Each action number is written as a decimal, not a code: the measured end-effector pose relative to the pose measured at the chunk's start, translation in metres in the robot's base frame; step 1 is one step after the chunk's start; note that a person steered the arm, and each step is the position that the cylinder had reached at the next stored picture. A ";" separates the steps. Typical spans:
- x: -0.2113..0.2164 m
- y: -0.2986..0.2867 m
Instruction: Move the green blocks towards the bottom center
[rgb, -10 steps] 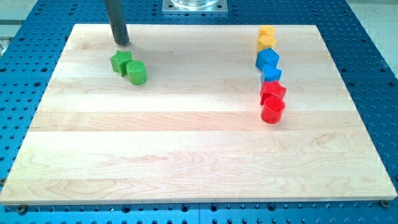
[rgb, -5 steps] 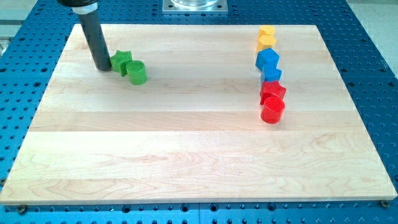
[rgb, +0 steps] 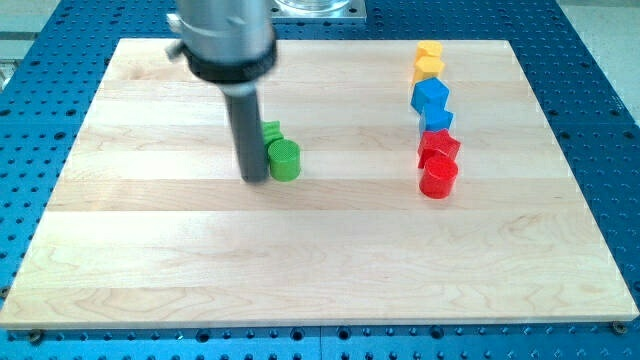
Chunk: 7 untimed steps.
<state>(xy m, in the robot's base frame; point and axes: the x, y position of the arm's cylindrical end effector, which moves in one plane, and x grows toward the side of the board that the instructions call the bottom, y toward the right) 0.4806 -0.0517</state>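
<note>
Two green blocks sit together left of the board's middle. The green cylinder (rgb: 285, 159) stands at the front. A second green block (rgb: 271, 132), its shape partly hidden by the rod, sits just behind it toward the view's top. My tip (rgb: 256, 179) rests on the board right against the cylinder's left side, touching or nearly touching it. The dark rod rises from there to the arm's grey housing at the view's top.
A column of blocks stands at the view's right: two yellow blocks (rgb: 428, 60) at the top, two blue blocks (rgb: 432, 103) below them, then a red block (rgb: 439, 147) and a red cylinder (rgb: 438, 179). The wooden board (rgb: 320, 270) lies on a blue perforated table.
My tip swung from above the green blocks to their left, then pushed both toward the view's right and bottom. The right column has not moved.
</note>
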 end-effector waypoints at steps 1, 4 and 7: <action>-0.022 -0.019; -0.121 -0.039; -0.043 0.030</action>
